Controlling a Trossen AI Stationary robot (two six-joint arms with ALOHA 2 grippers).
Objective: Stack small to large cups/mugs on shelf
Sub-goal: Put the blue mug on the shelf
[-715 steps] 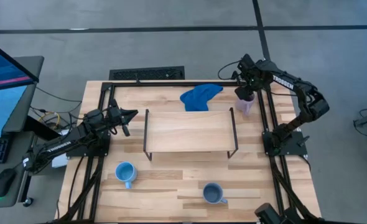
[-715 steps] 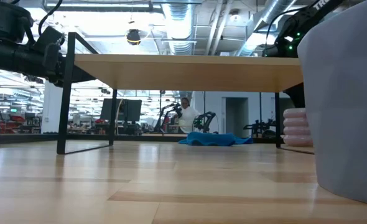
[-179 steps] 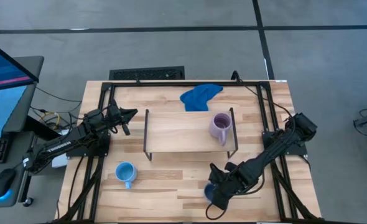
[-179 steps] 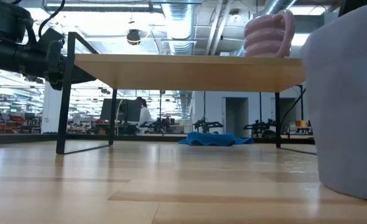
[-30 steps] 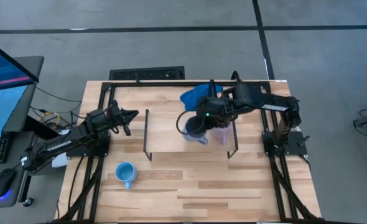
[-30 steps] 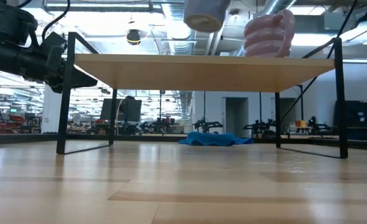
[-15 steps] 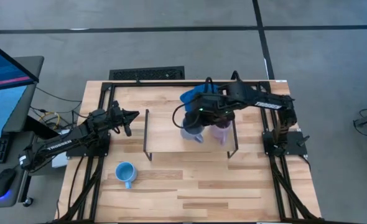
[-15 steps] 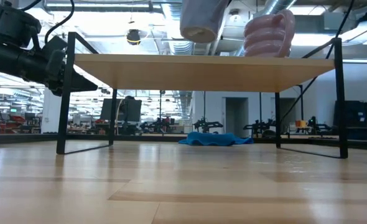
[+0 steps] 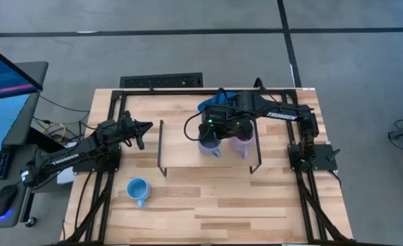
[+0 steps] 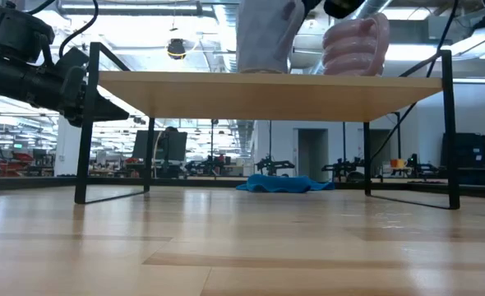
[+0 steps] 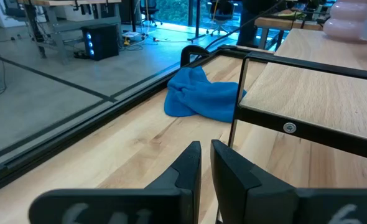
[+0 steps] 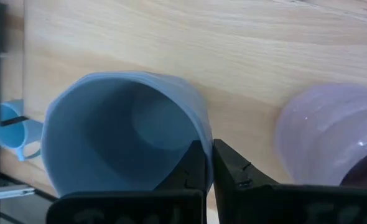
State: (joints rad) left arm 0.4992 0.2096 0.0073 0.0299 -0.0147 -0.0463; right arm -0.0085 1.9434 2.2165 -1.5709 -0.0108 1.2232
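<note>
The grey-blue mug (image 9: 207,145) stands upright at the middle of the shelf (image 9: 181,147), its base (image 10: 263,69) down at the board's top. My right gripper (image 9: 210,131) is shut on it from above. Right beside it on the shelf's right part stands the lilac mug (image 9: 242,145), resting on its base (image 10: 356,69). The light blue mug (image 9: 137,189) stands on the table, near left of the shelf. My left gripper (image 9: 141,128) waits shut, left of the shelf. My right gripper pinches the grey-blue mug's wall at the rim (image 12: 199,134), on the side facing the lilac mug, with one finger inside the mug and one outside. The fingers point down from above. The mug is upright, its base at the shelf board.
A bright blue cloth (image 9: 205,107) lies on the table behind the shelf, partly under my right arm. The shelf's thin black legs (image 10: 83,123) stand at its corners. The shelf's left part (image 9: 177,140) is bare wood.
My right gripper has gone down and slightly toward the table's left edge with the grey-blue mug. The mug hung tilted above the shelf; it is now upright with its base down at the board, next to the lilac mug.
</note>
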